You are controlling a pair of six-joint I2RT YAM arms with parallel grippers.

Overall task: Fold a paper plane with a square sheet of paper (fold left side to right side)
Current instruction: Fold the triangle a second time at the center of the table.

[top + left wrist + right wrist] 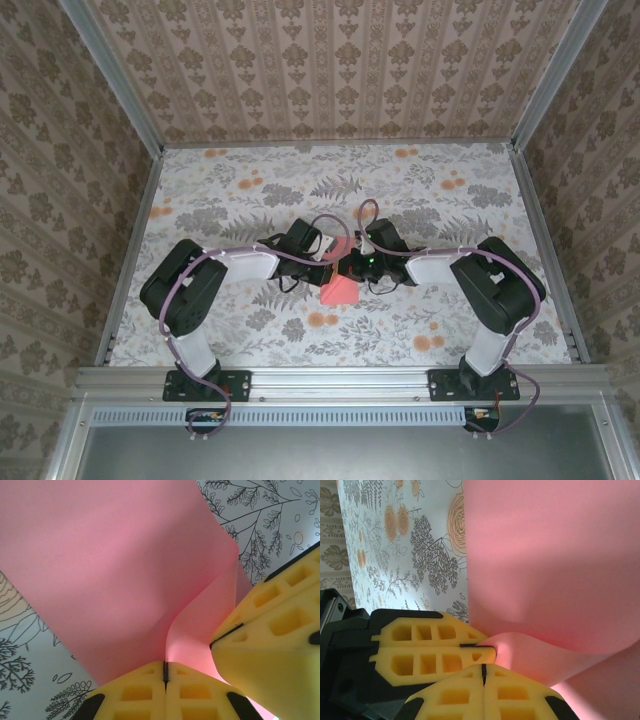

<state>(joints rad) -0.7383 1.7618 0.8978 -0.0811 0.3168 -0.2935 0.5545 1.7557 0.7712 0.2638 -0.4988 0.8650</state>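
The square sheet of paper (342, 288) is salmon pink and lies at the table's middle, partly lifted and curled. My left gripper (327, 268) and right gripper (352, 266) meet tip to tip over its far part. In the left wrist view the sheet (115, 570) bends up into a ridge that runs into my shut left gripper (165, 665). The right gripper's yellow fingers (272, 645) pinch the same fold just to the right. In the right wrist view the sheet (545, 555) curls over towards my shut right gripper (483, 666), and the left gripper's fingers (435, 647) clamp the curl's edge.
A flower-print tablecloth (440, 200) covers the table, which is walled on three sides by patterned panels (340, 60). Both arms reach inward from their bases (205, 385) (475, 383) on the metal rail at the near edge. Cables loop over the wrists.
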